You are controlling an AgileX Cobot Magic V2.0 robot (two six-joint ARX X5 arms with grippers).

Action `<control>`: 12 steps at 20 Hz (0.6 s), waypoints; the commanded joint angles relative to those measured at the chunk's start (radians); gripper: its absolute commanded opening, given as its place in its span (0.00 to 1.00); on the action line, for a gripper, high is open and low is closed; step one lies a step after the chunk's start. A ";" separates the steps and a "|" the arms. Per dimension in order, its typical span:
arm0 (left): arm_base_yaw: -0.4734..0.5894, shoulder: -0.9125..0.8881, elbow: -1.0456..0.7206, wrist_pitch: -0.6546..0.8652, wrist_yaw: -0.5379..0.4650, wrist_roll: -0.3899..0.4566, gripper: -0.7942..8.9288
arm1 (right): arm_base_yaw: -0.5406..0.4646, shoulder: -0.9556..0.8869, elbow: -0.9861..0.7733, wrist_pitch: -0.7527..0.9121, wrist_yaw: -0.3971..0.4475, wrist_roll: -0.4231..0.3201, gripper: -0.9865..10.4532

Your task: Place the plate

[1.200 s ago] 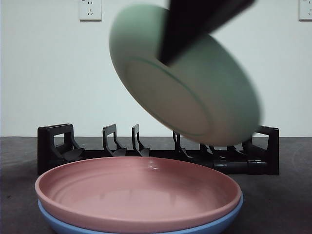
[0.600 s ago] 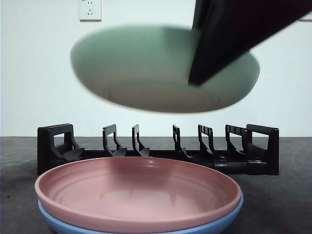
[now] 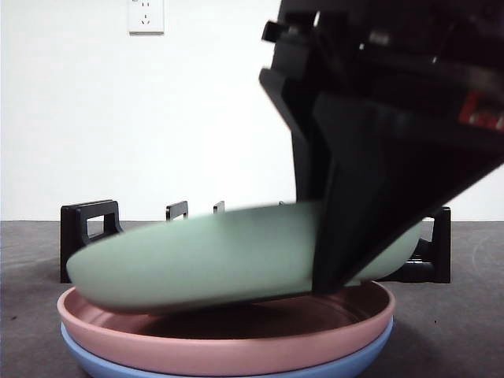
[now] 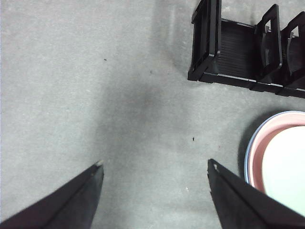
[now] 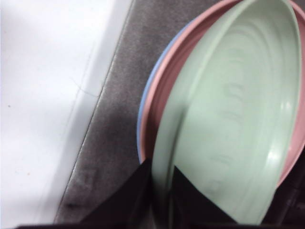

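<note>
A pale green plate (image 3: pixel 213 260) hangs nearly flat just above a pink plate (image 3: pixel 236 339), which is stacked on a blue plate (image 3: pixel 236 368). My right gripper (image 3: pixel 346 260) comes down big and dark from the upper right and is shut on the green plate's rim. In the right wrist view the green plate (image 5: pixel 238 114) fills the right half of the picture, its rim pinched in the right gripper (image 5: pixel 161 179), with the pink plate (image 5: pixel 164 81) and blue plate (image 5: pixel 145 100) edges beneath. My left gripper (image 4: pixel 155 167) is open over bare table beside the stack.
A black dish rack (image 3: pixel 90 236) with upright slots stands behind the plates, and shows as the rack (image 4: pixel 248 47) in the left wrist view. A white wall with a socket (image 3: pixel 146 16) lies behind. The table (image 4: pixel 95 95) is grey felt.
The green plate has come down from high above the rack to just over the pink plate, levelling out from its tilt. The right arm descended with it and now looms large.
</note>
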 commanded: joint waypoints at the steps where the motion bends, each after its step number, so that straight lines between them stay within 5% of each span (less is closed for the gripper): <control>1: -0.001 0.005 0.021 0.005 -0.007 0.013 0.44 | 0.013 0.044 0.021 0.002 -0.033 0.023 0.10; 7: -0.001 0.005 0.021 0.004 -0.007 0.029 0.44 | 0.014 0.076 0.021 0.010 -0.073 0.130 0.19; 12: -0.001 0.005 0.021 0.005 -0.007 0.037 0.44 | 0.014 0.070 0.106 -0.062 -0.073 0.349 0.33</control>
